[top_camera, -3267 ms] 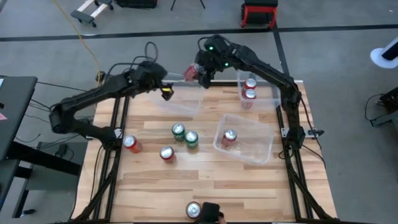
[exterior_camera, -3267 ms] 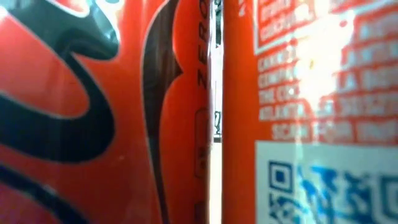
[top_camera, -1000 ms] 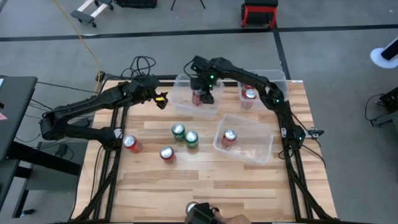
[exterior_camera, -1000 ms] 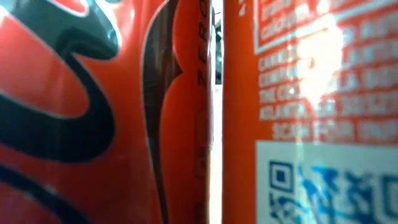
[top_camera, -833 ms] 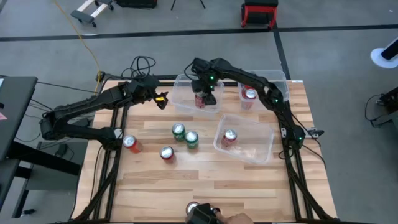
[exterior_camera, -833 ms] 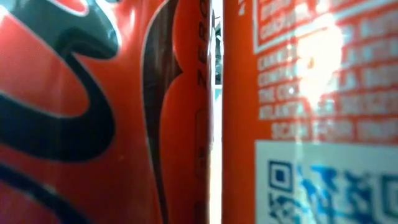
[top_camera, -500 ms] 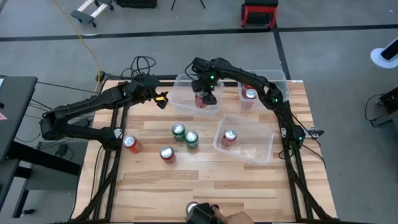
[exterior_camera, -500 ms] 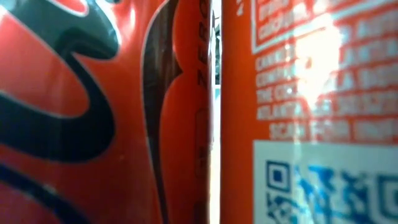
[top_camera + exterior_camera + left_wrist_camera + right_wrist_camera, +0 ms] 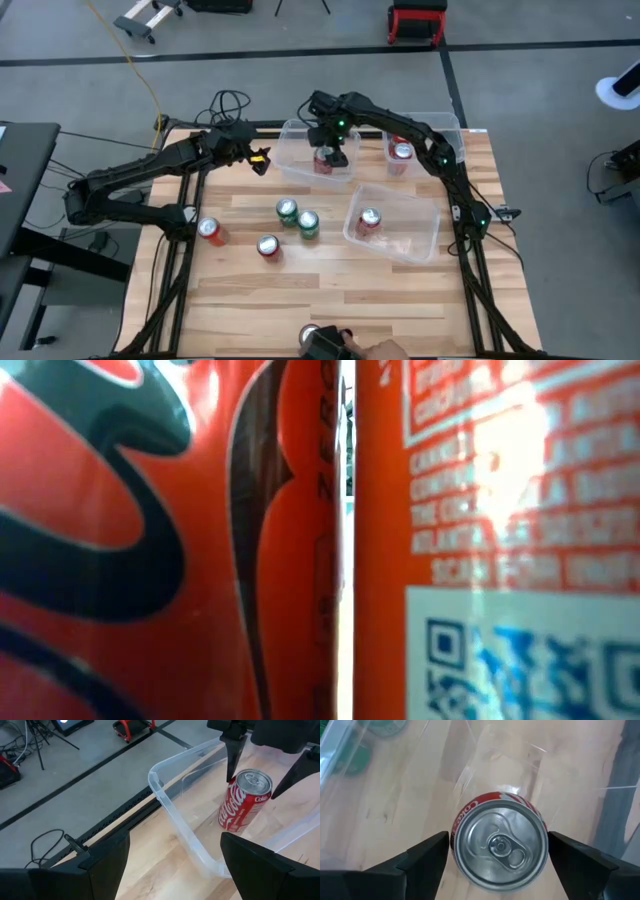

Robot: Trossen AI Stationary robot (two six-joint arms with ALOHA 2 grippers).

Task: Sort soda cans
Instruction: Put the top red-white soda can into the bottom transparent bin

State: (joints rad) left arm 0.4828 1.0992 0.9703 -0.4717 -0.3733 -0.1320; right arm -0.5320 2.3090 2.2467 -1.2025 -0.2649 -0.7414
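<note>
A red soda can (image 9: 321, 161) stands upright on its base inside the clear far-left bin (image 9: 290, 135); the left wrist view shows this can (image 9: 245, 799) too. My right gripper (image 9: 331, 148) hangs open over it, one finger on each side of the can's silver top (image 9: 499, 845) with a narrow gap. My left gripper (image 9: 258, 160) waits open just left of that bin. Two green cans (image 9: 297, 216) and two red cans (image 9: 210, 232) (image 9: 268, 247) stand on the table.
One red can (image 9: 368, 220) sits in a tilted clear bin (image 9: 425, 240), and two red cans (image 9: 402, 151) in the far-right bin. Two red cans (image 9: 150, 540) at the near edge block the low view. A person's hand (image 9: 372, 350) is beside the near-edge cans (image 9: 312, 338).
The left arm has moved only a little; the right gripper has come down and turned, and is now over the can in the far-left bin. At the near edge the person's hand has come further onto the table, and the right-hand can in the low view has shifted slightly.
</note>
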